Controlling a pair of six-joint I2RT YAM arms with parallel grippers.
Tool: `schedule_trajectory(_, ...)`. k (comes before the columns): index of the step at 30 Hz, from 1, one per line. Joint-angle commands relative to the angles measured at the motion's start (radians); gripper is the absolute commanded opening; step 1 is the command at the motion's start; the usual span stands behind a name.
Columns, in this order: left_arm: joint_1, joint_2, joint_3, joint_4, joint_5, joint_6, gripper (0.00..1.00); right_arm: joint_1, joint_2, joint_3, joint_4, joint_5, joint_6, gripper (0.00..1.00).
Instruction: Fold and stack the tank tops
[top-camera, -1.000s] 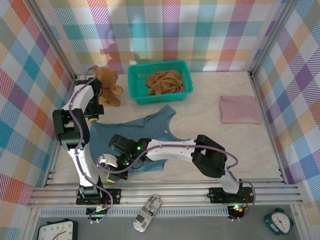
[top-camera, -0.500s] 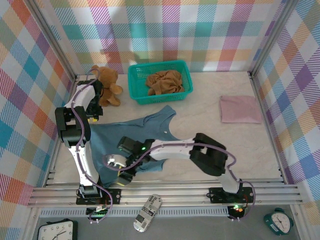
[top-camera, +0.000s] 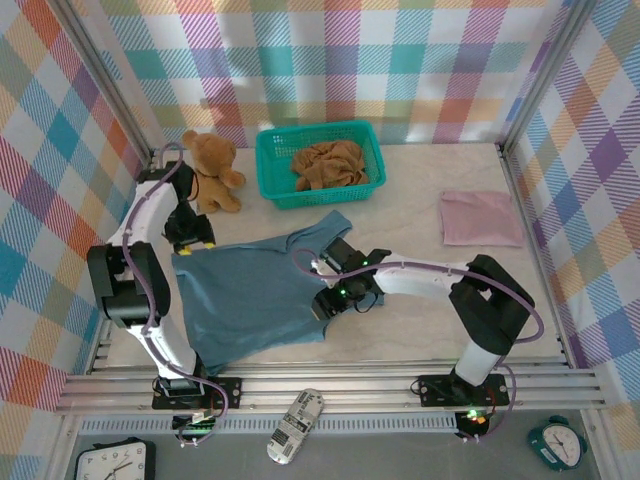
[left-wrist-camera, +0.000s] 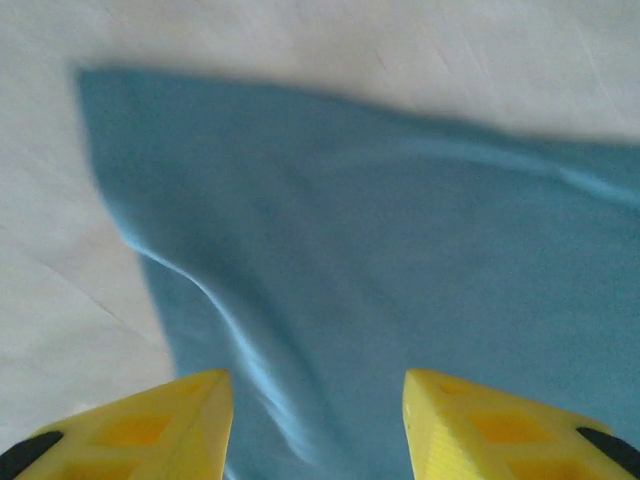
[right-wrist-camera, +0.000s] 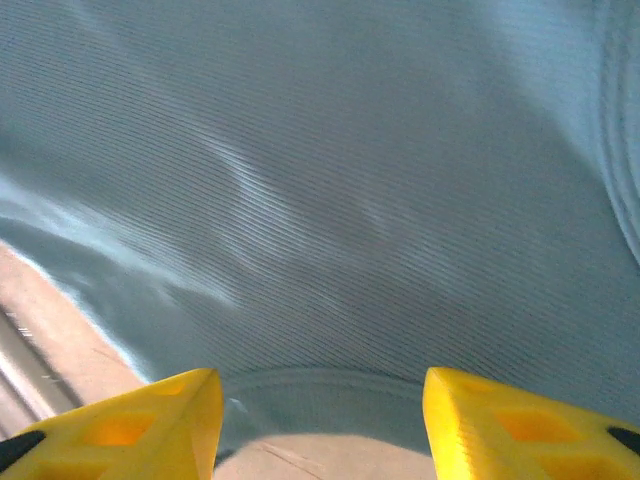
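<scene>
Left gripper (top-camera: 192, 240) and right gripper (top-camera: 326, 303) both spread apart, empty, over slate blue tank top (top-camera: 250, 300) lying flat near left (pink tank top (top-camera: 480, 218) folded far right, ochre tank top (top-camera: 328, 163) in basket (top-camera: 264, 160))

The slate blue tank top (top-camera: 250, 295) lies spread almost flat, left of centre on the table. Its straps point far-right and a few soft wrinkles cross it. The dusty pink one (top-camera: 480, 218) lies folded into a neat rectangle at the far right. The ochre brown one (top-camera: 330, 163) sits crumpled inside the basket (top-camera: 268, 170) at the far centre.
</scene>
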Motion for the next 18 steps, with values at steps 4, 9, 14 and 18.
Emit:
schedule_trajectory(4, -0.015, -0.018, -0.184, 0.047, 0.19, -0.04, 0.47, -0.092, 0.023, -0.045, -0.085, 0.132, 0.04, 0.56)
schedule_trajectory(9, -0.036, -0.05, -0.215, 0.068, 0.205, -0.047, 0.48, -0.18, 0.005, -0.081, -0.159, 0.197, 0.068, 0.56)
schedule_trajectory(14, -0.039, -0.038, -0.233, 0.08, 0.174, -0.028, 0.48, -0.291, -0.013, -0.096, -0.189, 0.201, 0.127, 0.56)
schedule_trajectory(18, -0.056, -0.017, -0.274, 0.145, 0.243, -0.065, 0.47, -0.376, -0.059, -0.124, -0.211, 0.214, 0.167, 0.56)
